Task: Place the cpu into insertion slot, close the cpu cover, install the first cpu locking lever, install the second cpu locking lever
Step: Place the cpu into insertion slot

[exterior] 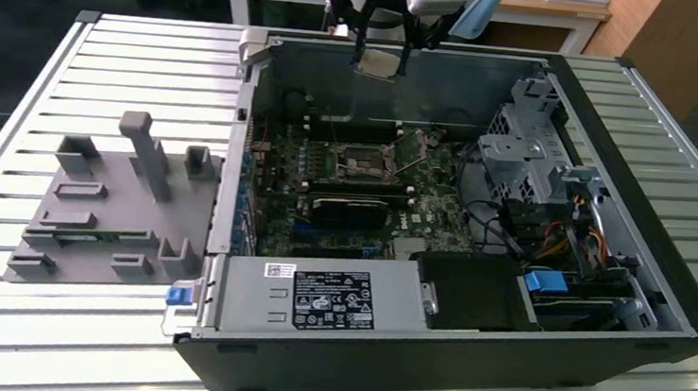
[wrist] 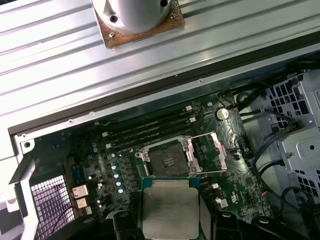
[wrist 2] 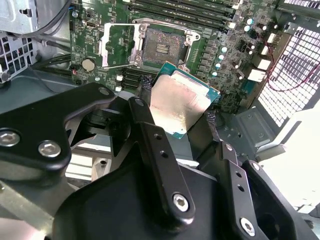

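Up over the far wall of the open computer case (exterior: 680, 315), the gripper (exterior: 378, 58) is clenched on the cpu (wrist 2: 180, 102), a thin square chip with a dull, smudged silvery lid on a green edge. Matte black fingers (wrist 2: 148, 132), flat bars studded with screws, pinch it by two opposite sides, and it hangs tilted in the air, well apart from the board below. Down in the case the insertion slot (wrist: 167, 162) lies bare: a square black frame with a dark, finely pinned centre, set in the glossy green circuit board (wrist 2: 210, 47). The cpu cover (wrist 2: 117, 45), a thin bright metal frame with a square window, is swung open and lies just beside the slot, green board showing through its window. Long black memory slots (wrist: 145, 127) run in parallel bars on the slot's far side. At the near edge of the case sits a grey metal power supply (exterior: 314, 299) with a dark label. The case rests on a ribbed aluminium table (exterior: 146, 55), and to the exterior view's left a grey moulded fixture block (exterior: 107, 222) with upright pegs stands on the slats.
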Action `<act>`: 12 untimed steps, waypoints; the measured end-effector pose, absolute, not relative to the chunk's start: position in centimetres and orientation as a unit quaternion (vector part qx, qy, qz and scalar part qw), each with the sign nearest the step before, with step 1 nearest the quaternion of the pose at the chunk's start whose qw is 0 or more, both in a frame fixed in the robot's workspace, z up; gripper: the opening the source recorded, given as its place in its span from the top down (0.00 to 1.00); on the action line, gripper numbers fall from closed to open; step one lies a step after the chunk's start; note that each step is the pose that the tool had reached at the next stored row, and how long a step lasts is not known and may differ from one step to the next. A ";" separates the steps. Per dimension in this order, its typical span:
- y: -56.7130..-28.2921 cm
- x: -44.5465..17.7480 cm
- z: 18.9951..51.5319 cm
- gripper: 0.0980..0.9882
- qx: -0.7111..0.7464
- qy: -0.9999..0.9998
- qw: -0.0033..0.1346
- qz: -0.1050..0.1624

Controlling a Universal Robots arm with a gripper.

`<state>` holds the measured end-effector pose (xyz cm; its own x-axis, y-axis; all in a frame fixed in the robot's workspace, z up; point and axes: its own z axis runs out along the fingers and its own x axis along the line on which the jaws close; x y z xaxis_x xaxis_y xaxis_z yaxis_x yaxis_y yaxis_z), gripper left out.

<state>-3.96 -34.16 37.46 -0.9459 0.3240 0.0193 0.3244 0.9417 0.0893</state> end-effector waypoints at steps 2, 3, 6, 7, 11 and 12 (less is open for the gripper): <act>-34.2 -4.0 37.5 0.50 -0.167 -0.985 0.002 -0.046; -34.2 -4.0 37.5 0.50 -0.168 -0.985 0.002 -0.046; -34.2 -4.0 37.5 0.50 -0.173 -0.984 0.002 -0.046; -34.2 -4.0 37.5 0.50 -0.174 -0.984 0.002 -0.046; -34.2 -4.0 37.5 0.50 -0.180 -0.983 0.001 -0.046; -34.2 -4.0 37.5 0.50 -0.181 -0.982 0.001 -0.046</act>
